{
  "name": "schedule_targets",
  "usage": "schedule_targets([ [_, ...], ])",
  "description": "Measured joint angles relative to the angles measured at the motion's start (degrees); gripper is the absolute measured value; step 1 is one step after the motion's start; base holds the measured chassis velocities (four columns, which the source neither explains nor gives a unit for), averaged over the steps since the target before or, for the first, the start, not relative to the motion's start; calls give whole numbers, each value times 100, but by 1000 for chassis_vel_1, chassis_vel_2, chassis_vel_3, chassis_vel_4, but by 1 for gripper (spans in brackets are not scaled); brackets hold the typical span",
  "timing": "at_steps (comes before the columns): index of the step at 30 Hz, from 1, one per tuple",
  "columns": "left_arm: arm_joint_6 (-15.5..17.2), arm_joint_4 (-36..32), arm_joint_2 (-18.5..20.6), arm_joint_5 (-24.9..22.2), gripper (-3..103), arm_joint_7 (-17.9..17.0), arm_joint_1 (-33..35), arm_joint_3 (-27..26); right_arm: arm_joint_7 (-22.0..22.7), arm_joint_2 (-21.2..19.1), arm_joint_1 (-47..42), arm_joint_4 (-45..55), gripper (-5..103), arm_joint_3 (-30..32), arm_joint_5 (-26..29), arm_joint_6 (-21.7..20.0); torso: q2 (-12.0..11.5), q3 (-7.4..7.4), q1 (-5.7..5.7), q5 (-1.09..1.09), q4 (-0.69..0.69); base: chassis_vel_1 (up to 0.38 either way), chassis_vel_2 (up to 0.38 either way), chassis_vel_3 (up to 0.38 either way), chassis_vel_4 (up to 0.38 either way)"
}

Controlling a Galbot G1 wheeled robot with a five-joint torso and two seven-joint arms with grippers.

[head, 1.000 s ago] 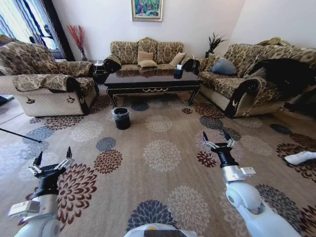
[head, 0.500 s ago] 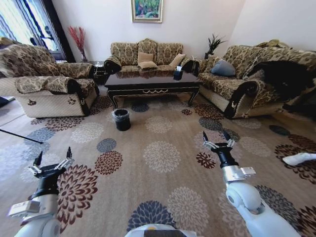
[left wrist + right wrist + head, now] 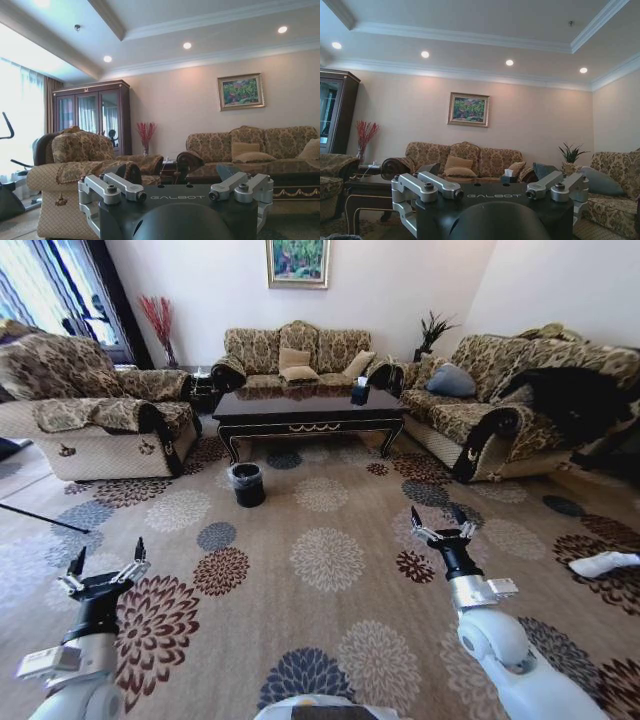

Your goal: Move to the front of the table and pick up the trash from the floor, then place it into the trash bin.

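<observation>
The dark glossy table [image 3: 300,404] stands ahead across the carpet, between the sofas; it is also seen in the left wrist view as the table [image 3: 280,173] and in the right wrist view as the table [image 3: 362,186]. The small black trash bin [image 3: 247,483] with a clear liner sits on the carpet just in front of the table's left end. The trash is too small to make out on the patterned floor. My left gripper [image 3: 108,556] is held low at the left, open and empty. My right gripper [image 3: 437,516] is held low at the right, open and empty.
Patterned sofas flank the table: one on the left [image 3: 95,410], one behind [image 3: 300,348], one on the right [image 3: 500,390] with a dark cloth over it. A white object [image 3: 608,562] lies on the carpet far right. Wide flowered carpet [image 3: 325,555] stretches between me and the table.
The whole head view has shifted slightly, so the camera has moved a little toward the table. Both arms hold the same pose with fingers open.
</observation>
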Motion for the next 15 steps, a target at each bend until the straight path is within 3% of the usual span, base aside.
schedule_targets([
  [15,0,0,0,0,100,0,0,0,0,0,0,0,100,0,0,0,375,232,143,0,0,0,0,0,0],
])
